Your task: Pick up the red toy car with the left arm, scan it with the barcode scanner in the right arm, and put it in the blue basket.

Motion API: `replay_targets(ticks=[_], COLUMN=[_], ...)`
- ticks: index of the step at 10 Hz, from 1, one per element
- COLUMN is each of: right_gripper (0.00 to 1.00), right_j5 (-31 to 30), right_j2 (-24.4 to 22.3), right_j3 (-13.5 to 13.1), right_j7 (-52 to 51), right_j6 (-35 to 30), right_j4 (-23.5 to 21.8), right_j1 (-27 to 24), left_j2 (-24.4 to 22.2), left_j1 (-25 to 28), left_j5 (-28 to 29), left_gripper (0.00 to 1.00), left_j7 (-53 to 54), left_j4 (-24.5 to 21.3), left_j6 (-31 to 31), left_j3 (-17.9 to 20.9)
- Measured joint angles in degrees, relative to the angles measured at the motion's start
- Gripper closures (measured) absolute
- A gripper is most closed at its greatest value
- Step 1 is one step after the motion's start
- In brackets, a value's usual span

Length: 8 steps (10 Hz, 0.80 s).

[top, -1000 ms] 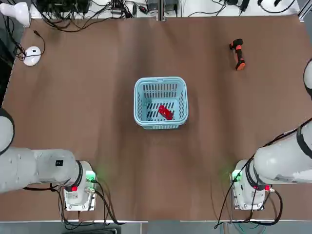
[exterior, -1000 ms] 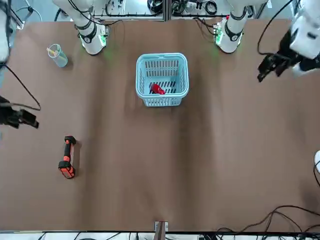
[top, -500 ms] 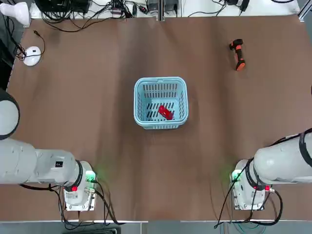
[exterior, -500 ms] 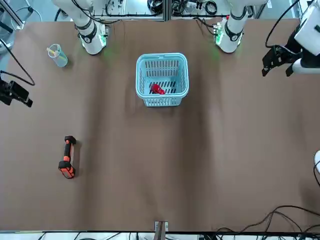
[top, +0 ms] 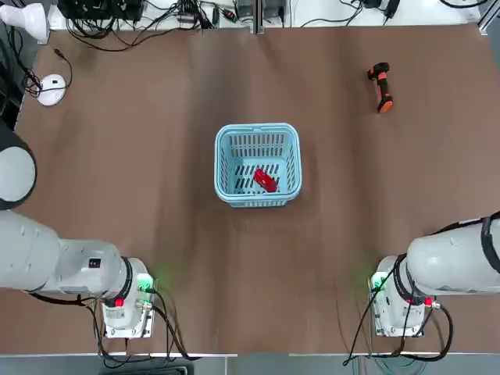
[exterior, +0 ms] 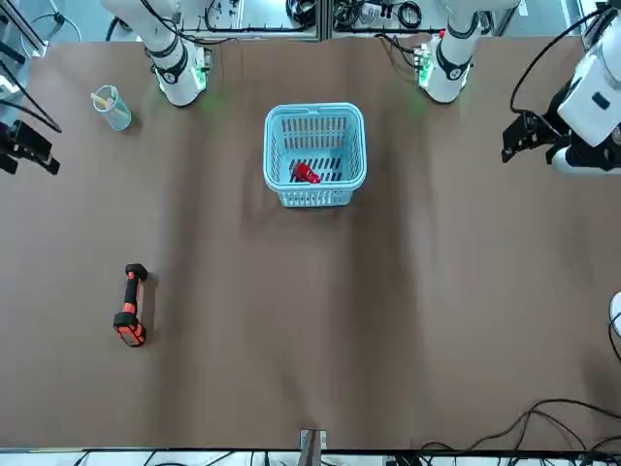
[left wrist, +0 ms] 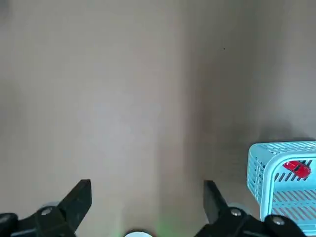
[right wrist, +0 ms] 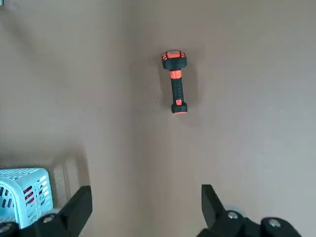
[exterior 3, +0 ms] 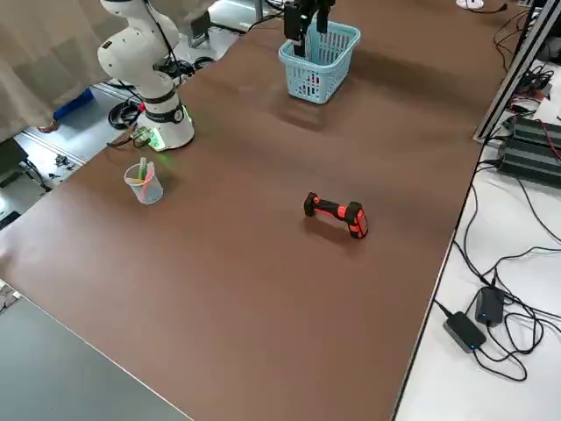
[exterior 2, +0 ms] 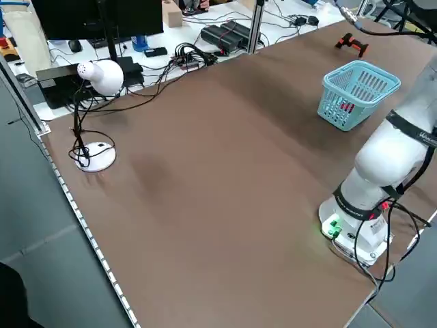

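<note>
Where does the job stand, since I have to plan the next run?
Placing looks done: the red toy car lies inside the blue basket. Nothing is in hand: left gripper and right gripper are open and empty. The barcode scanner rests on the table; whether scanning happened, I can't tell.
</note>
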Motion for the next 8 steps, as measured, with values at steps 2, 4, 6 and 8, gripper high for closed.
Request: replay_targets(ticks=[2,4,6,8], right_gripper=[0.03,0.03,0.03,0.03], right_j5=[0.0,0.0,-0.1,-0.2], right_j2=[-0.1,-0.1,-0.1,-0.1], right_j3=[0.0,0.1,0.2,0.2], right_j7=[0.0,0.0,0.0,-0.1], right_j6=[-0.2,-0.2,-0.2,-0.2], right_j4=[-0.1,-0.3,-0.7,-0.8], right_j1=[0.0,0.1,0.1,0.1], left_j2=[0.0,-0.2,-0.4,-0.4], left_j1=[0.1,0.1,0.1,0.1], left_j5=[0.0,0.0,0.0,0.0], left_gripper=[0.02,0.02,0.02,0.02], left_j7=[1.9,2.0,2.0,1.9], left_j4=[0.7,1.3,1.4,1.4], left_j6=[1.6,1.7,1.8,1.8], left_j3=[0.0,0.1,0.1,0.1])
